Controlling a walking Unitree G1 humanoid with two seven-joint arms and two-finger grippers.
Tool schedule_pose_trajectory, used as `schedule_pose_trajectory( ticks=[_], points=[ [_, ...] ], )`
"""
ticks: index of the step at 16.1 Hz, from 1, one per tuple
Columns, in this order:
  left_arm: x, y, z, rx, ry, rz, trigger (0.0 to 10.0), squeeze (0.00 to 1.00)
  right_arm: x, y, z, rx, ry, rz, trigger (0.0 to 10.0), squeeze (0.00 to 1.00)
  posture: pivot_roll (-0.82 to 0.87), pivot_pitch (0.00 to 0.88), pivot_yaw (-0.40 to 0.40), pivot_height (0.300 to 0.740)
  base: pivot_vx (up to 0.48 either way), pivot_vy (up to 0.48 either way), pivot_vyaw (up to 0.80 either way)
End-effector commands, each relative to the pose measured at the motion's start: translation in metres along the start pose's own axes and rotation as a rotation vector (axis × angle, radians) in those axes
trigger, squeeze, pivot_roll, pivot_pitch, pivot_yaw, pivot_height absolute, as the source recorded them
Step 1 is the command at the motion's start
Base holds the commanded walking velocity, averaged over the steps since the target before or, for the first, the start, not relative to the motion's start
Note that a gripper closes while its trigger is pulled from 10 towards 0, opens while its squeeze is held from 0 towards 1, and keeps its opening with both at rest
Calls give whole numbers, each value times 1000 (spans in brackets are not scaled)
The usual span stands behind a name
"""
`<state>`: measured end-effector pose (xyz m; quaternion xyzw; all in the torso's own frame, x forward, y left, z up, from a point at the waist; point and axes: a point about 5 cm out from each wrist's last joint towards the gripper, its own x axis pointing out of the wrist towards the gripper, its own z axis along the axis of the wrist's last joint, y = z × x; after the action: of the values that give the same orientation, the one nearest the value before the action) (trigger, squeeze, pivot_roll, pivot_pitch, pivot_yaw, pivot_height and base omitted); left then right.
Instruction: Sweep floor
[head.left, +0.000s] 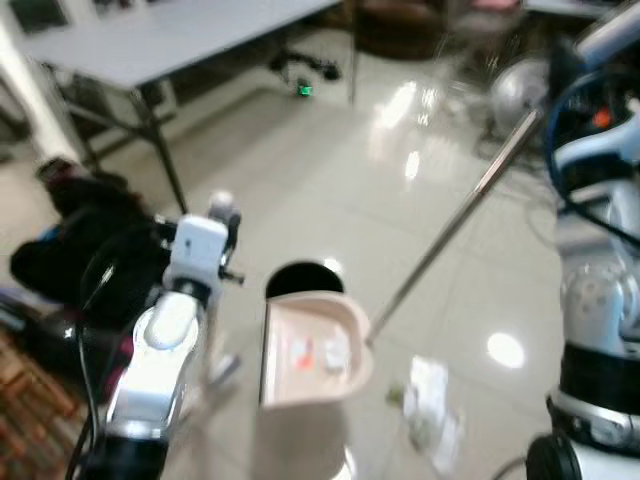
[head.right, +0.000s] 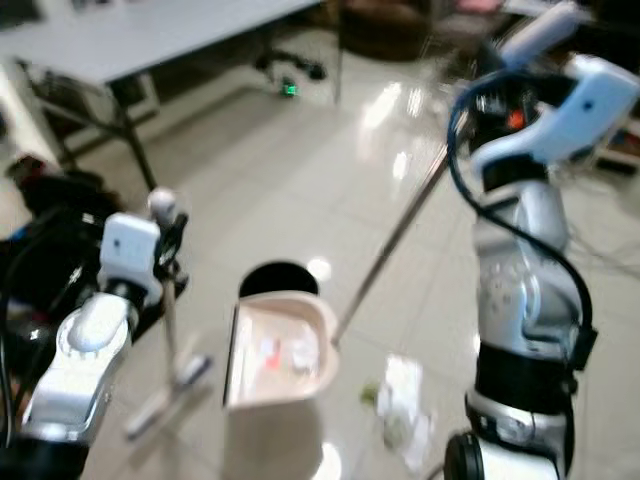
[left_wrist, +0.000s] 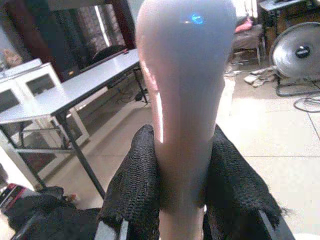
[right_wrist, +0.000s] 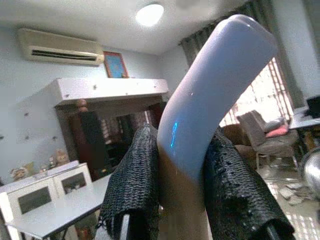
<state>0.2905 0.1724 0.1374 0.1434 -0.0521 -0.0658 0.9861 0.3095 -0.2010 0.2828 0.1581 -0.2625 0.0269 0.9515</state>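
Beige plastic dustpan, held up above the glossy tile floor, pan mouth facing up at me; a few small scraps lie inside it. The broom's pale handle rises to my left gripper, whose two black fingers are pressed against the handle from both sides.

Dustpan pole, thin and metallic, slants from just beside the dustpan's rim up and away to my right arm. My right gripper is clamped on the dustpan's curved pale-blue grip, fingers hugging either side.

Crumpled white litter on the floor, near the dustpan on the side away from the broom. Round black opening just behind the dustpan.

Dark bags beyond my left arm. Grey folding table well behind the dustpan. Fan far off on the floor.
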Motion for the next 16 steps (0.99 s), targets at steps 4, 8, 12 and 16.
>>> schedule_pose_trajectory(
  ticks=[4,8,12,16],
  points=[
    [2,11,8,45,-35,18,10000,0,-1,11,7,47,-53,24,10000,0,53,0,11,740,422,0,0],
    [3,11,8,45,-37,12,10000,0,-2,11,8,29,-62,23,10000,0,48,0,13,740,425,0,0],
    [3,9,8,45,-41,7,10000,0,-2,12,9,13,-74,19,10000,0,51,0,12,740,422,0,0],
    [3,10,8,44,-41,5,10000,0,-2,11,10,10,-81,11,10000,0,51,0,14,740,425,0,0]
  ],
)
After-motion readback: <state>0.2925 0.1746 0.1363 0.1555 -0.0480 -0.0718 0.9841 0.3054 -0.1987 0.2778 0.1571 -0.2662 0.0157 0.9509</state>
